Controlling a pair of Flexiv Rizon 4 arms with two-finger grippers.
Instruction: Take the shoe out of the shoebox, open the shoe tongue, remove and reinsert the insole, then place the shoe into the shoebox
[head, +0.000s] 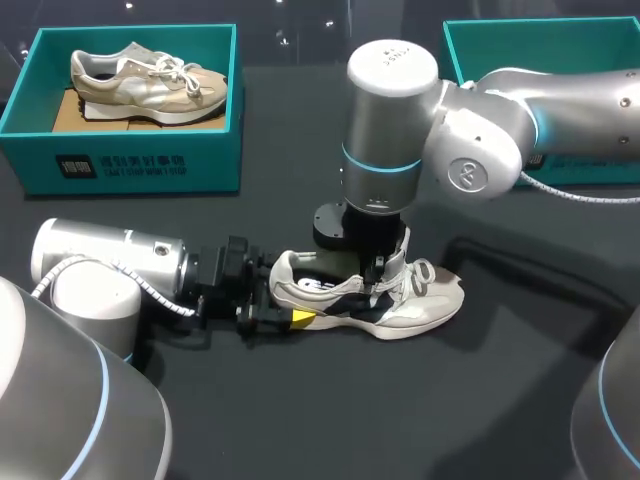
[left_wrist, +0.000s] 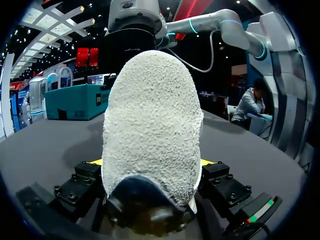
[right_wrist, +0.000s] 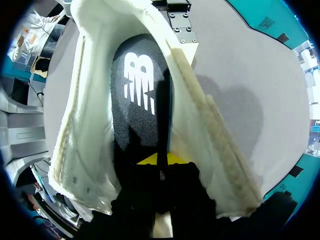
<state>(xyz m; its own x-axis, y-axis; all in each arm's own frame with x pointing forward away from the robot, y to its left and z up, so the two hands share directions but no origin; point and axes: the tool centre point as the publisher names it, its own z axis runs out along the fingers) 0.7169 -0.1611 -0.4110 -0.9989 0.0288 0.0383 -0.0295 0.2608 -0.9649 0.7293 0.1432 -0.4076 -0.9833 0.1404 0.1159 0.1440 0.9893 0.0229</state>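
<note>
Shoe (head: 385, 300) heel sat clamped in the left hand (head: 285, 316), steadying it. Right hand (right_wrist: 160, 160), reaching down inside, apparently pinched the insole (right_wrist: 137, 90) to lift it.

The head camera looks down from above and behind on the table (head: 500, 400), the shoe (head: 425, 305) just off centre toward 6 o'clock, the left arm (head: 110, 262) entering from 8 o'clock, the right arm (head: 480, 130) from 2 o'clock. The left wrist camera sits low, close behind the shoe's heel (left_wrist: 152, 125), facing level across the table. The right wrist camera looks closely down into the shoe's opening. All three share the shoe
</note>
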